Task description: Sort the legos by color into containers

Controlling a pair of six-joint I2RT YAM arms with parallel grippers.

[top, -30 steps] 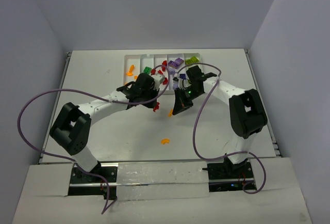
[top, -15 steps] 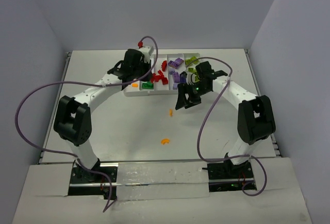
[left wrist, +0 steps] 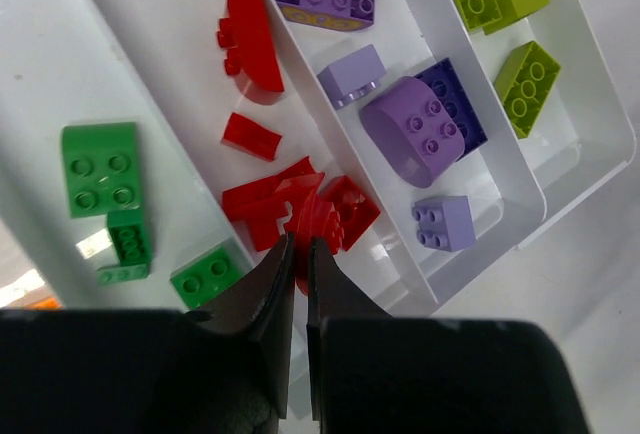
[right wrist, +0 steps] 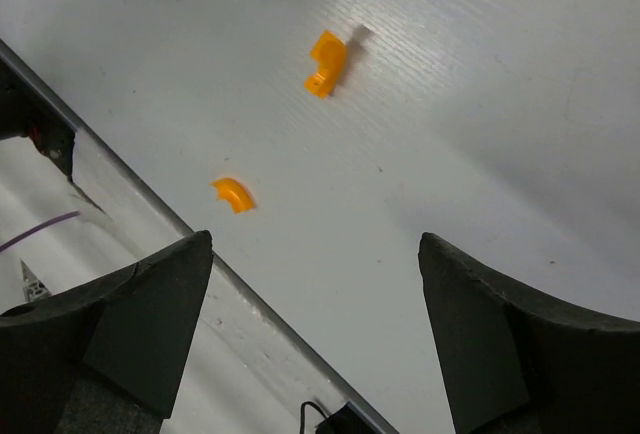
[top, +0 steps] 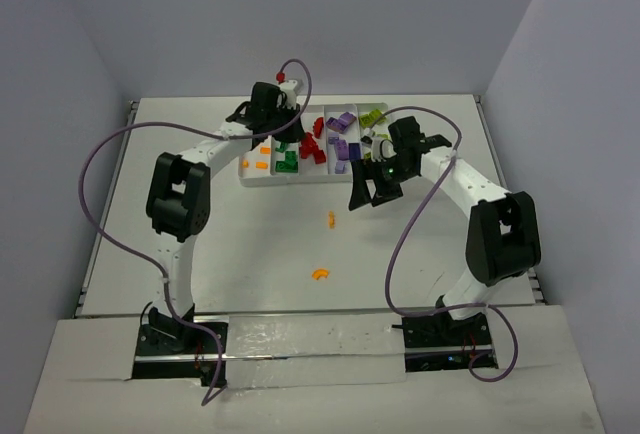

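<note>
My left gripper [left wrist: 300,246] is shut on a small red lego [left wrist: 312,222], just above the red pile in the middle compartment [left wrist: 170,44] of the white tray [top: 300,180]. Green legos [left wrist: 98,166], purple legos [left wrist: 410,139] and lime legos [left wrist: 525,74] lie in their own compartments. Orange legos [top: 262,158] sit in the leftmost one. My right gripper [top: 368,190] hangs open and empty over the table, right of the tray's near corner. Loose on the table are an orange brick [right wrist: 326,62] and a curved orange piece [right wrist: 234,194].
The table's near edge with a metal rail [right wrist: 150,204] runs below the right gripper. Purple cables [top: 400,244] loop from both arms over the table. The left arm's cable with its red cap [top: 284,76] arches above the tray's far side.
The left arm swung from the table's middle up to the tray, carrying the red lego. The right gripper opened wide and drifted slightly right.
</note>
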